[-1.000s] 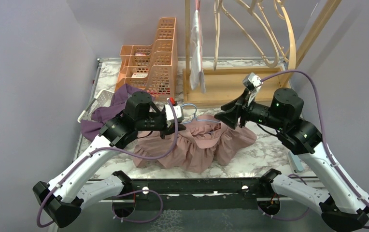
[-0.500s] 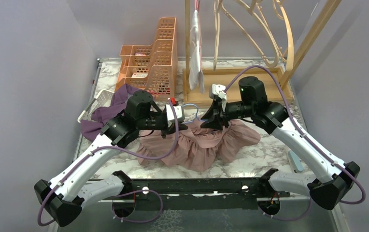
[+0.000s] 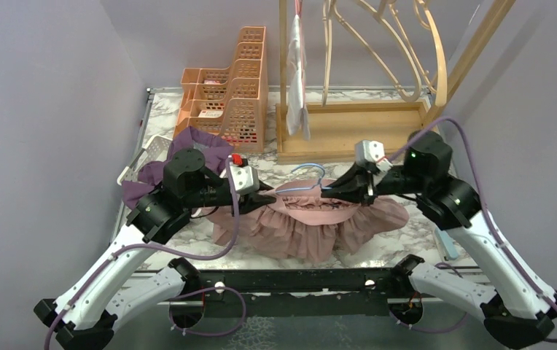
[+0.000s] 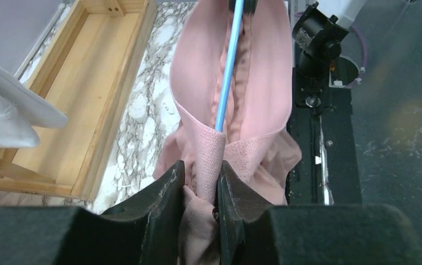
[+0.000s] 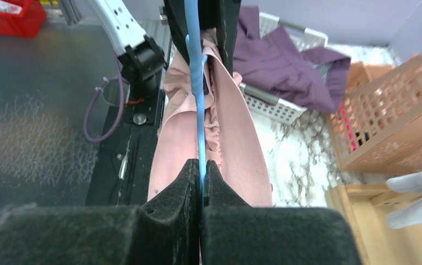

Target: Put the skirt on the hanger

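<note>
Right tool (image 5: pixel 202 167) on hanger (image 5: pixel 195 66), skirt (image 5: pixel 243 138) tauter.

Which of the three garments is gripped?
The pink skirt: left gripper pinches its waistband, right gripper the hanger inside. The purple garment lies over the basket; the white one hangs from the rack.
</note>
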Robot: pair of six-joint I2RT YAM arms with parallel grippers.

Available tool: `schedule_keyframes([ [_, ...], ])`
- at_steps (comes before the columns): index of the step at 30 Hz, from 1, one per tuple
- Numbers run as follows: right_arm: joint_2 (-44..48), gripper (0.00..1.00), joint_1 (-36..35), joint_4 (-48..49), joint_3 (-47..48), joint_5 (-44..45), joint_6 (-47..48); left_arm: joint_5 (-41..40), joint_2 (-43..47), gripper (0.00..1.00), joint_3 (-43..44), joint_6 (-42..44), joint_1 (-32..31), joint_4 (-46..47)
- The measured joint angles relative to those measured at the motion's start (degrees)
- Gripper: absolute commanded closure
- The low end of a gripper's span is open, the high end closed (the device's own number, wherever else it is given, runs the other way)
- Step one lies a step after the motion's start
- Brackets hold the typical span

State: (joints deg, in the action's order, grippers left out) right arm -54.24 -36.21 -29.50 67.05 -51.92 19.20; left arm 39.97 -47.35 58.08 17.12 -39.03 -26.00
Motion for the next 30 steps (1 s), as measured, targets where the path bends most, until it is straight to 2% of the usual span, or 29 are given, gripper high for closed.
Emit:
schedule_keyframes([
  [4, 5.29, 0.99, 0.0, 0.57, 0.74, 0.22, -2.91, -1.18, 2.16, 0.68, 0.63, -0.46, -0.11, -1.99],
  [9, 4.74, 0.99, 0.02, -0.44, 3.74, 1.01, -4.22, -3.67, 2.62, 0.37, 4.24, -1.18, -0.09, -4.9],
  [11, 4.24, 0.99, 0.02, -0.48, 4.35, 1.29, -4.59, -4.94, 2.62, 0.3, 6.08, -1.64, -0.09, -5.68],
  [13, 3.87, 0.99, 0.0, -0.46, 4.48, 1.44, -5.25, -5.95, 2.36, 0.28, 7.96, -2.14, -0.09, -6.12],
  [21, -0.31, 0.99, 0.0, -0.72, 6.67, 4.2, -8.83, -4.35, -1.4, 0.27, 13.49, -5.01, -0.09, -3.13],
  [30, -3.17, 0.99, 0.02, -0.61, 8.2, 3.91, -8.72, 3.8, -8.96, 0.46, 14.58, -6.64, -0.04, 0.7],
])
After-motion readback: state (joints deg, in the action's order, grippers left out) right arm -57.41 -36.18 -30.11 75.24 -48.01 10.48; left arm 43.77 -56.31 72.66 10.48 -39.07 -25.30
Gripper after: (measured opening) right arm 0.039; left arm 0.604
